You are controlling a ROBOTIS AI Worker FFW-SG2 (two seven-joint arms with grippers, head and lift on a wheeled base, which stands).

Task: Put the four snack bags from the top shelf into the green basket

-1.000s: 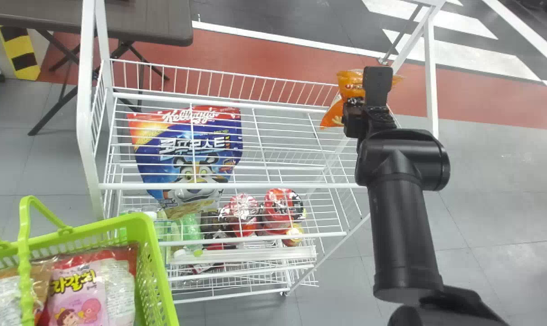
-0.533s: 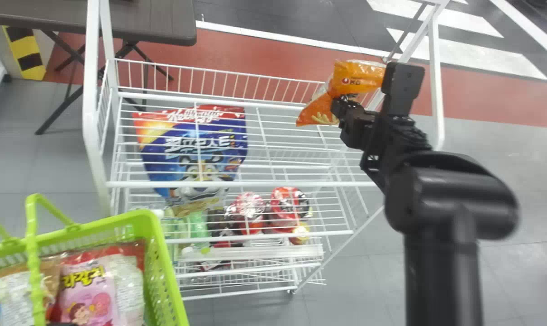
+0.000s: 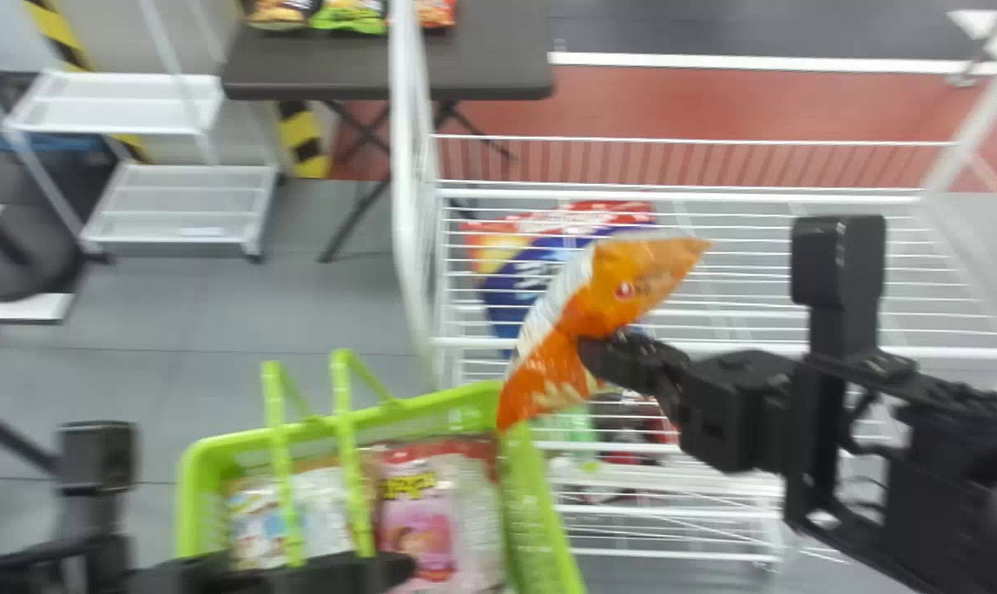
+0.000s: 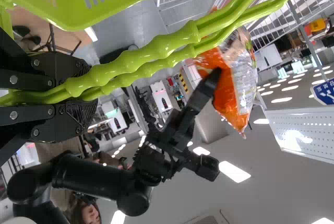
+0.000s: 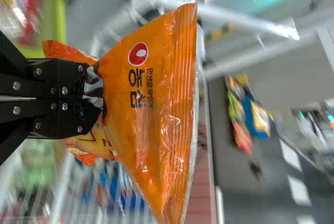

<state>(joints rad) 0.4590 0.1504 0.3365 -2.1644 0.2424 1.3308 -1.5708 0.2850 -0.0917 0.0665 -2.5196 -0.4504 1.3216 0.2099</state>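
At two o'clock from the green basket (image 3: 535, 511) in the head view, the orange snack bag (image 3: 613, 301) hangs pinched by the right gripper (image 5: 94, 94); swing it toward eight o'clock, avoid the handles (image 4: 156, 49), pinched by the left gripper (image 4: 86, 96), and lower before releasing

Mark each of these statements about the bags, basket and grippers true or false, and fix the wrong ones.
1. The right gripper is shut on the orange bag. True.
2. The left gripper holds a snack bag. False; it is shut on the handles of the basket.
3. A pink bag lies in the basket. True.
4. The orange bag rests in the basket. False; the right gripper holds it up.
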